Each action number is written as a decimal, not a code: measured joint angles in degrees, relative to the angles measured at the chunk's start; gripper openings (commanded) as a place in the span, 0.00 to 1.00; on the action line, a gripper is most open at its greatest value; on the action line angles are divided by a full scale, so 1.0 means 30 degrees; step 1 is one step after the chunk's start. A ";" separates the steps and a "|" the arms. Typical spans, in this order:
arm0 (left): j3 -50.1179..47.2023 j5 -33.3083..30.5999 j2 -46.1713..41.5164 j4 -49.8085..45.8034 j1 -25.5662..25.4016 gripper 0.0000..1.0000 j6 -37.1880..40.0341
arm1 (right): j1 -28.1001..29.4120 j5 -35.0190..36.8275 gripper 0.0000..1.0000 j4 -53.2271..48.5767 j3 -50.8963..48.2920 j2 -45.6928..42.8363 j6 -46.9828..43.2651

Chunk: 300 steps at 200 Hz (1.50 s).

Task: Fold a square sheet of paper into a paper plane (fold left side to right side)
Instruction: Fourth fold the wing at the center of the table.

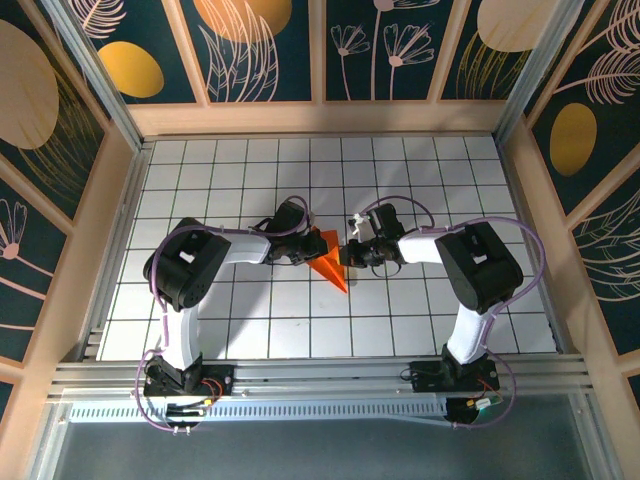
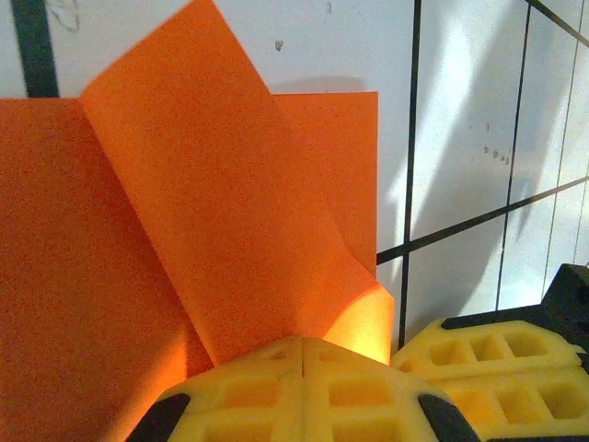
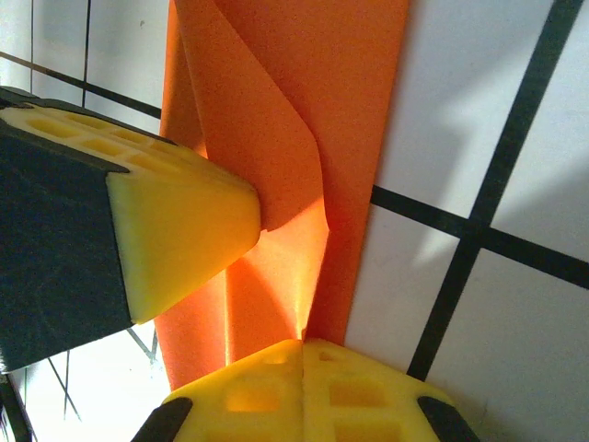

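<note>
- Mid-tabletop (image 1: 250, 320), the left gripper (image 1: 310, 247) and right gripper (image 1: 349, 254) meet at the orange paper (image 1: 330, 268); open tiles run to every edge.
- The wrist views show us both sets of jaws pinching its raised folds.

Seen from above, the orange paper (image 1: 331, 266) is too small to read its creases, and its upper part is partly hidden beneath the left jaws and right jaws. At both wrist cameras it runs off frame, its near edge swallowed by the closed jaws.
</note>
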 measured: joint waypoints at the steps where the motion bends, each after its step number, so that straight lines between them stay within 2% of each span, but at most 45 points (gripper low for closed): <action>1: 0.0000 -0.0007 0.0000 -0.0007 0.0000 0.00 0.0000 | 0.0000 0.0000 0.00 0.0000 0.0000 0.0000 0.0000; 10: 0.0000 -0.0007 0.0000 0.0000 0.0000 0.00 0.0000 | 0.0000 0.0000 0.00 0.0000 0.0000 0.0000 0.0000; 106: -0.0539 0.0029 -0.0015 0.0969 0.0000 0.00 -0.0007 | -0.0022 0.1151 0.29 -0.1107 0.0175 -0.0976 0.0036; 135: -0.0612 0.0022 -0.0044 0.1100 0.0000 0.00 -0.0007 | -0.0058 0.1530 0.30 -0.1858 0.0313 -0.1880 -0.0073; 154: -0.0619 0.0022 -0.0044 0.1107 0.0000 0.00 -0.0007 | -0.0182 0.1508 0.28 -0.2310 0.0313 -0.2652 -0.0153; 198: -0.0619 0.0022 -0.0044 0.1107 0.0000 0.00 -0.0007 | -0.0233 0.0022 0.00 -0.2761 -0.0233 -0.4772 0.0000; 239: -0.0619 0.0015 -0.0044 0.1107 0.0000 0.00 -0.0007 | 0.0510 -0.2251 0.00 -0.2390 -0.1428 -0.4983 0.0597; 300: -0.0619 0.0015 -0.0044 0.1107 0.0000 0.00 -0.0007 | 0.0947 -0.2943 0.00 -0.1173 -0.1902 -0.3483 0.1093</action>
